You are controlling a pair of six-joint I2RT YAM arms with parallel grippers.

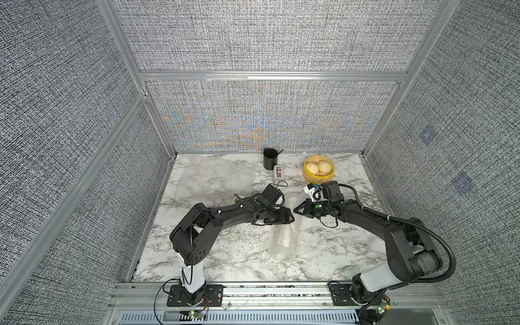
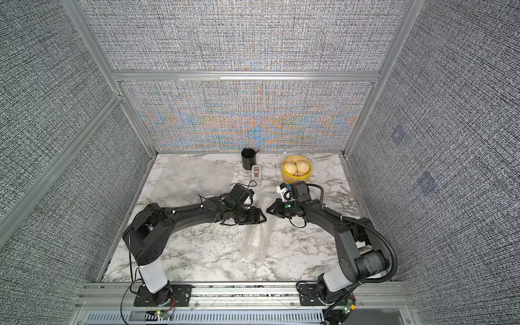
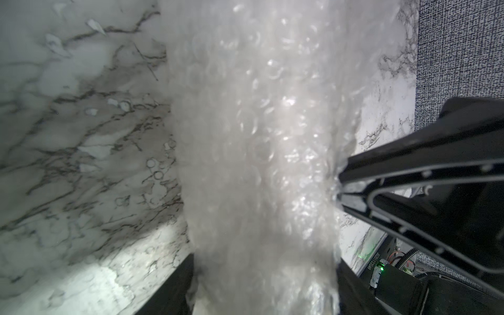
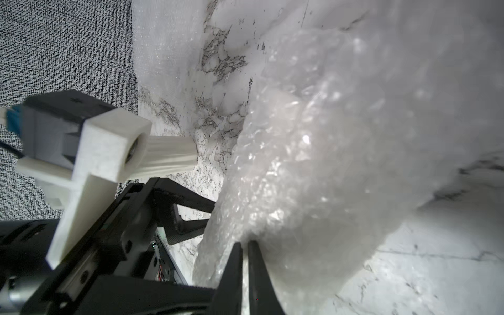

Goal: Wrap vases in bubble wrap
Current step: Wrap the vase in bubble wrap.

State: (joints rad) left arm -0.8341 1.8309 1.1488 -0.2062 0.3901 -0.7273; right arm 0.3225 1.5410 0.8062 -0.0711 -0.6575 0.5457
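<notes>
Peering into both top views, I find the bubble wrap (image 1: 284, 242) rolled into a long clear bundle. It lies on the marble table (image 1: 225, 253) from frame centre down toward lower centre and nearly melts into the veining. Whether a vase sits inside I cannot tell, because the layers are too cloudy. The left gripper (image 1: 292, 219) meets the bundle's upper end from the left. In the left wrist view its fingers (image 3: 174, 283), cut off by the bottom edge, flank the roll's 2 sides, opening rather than clamping it. The right gripper (image 3: 339, 188) comes in from the right, jaws pinched together on a fold of the wrap. The ribbed white strip is only part of the white bracket (image 4: 109, 152). A 2nd sheet (image 1: 208, 180) lies flat at the table's upper left, barely visible.
</notes>
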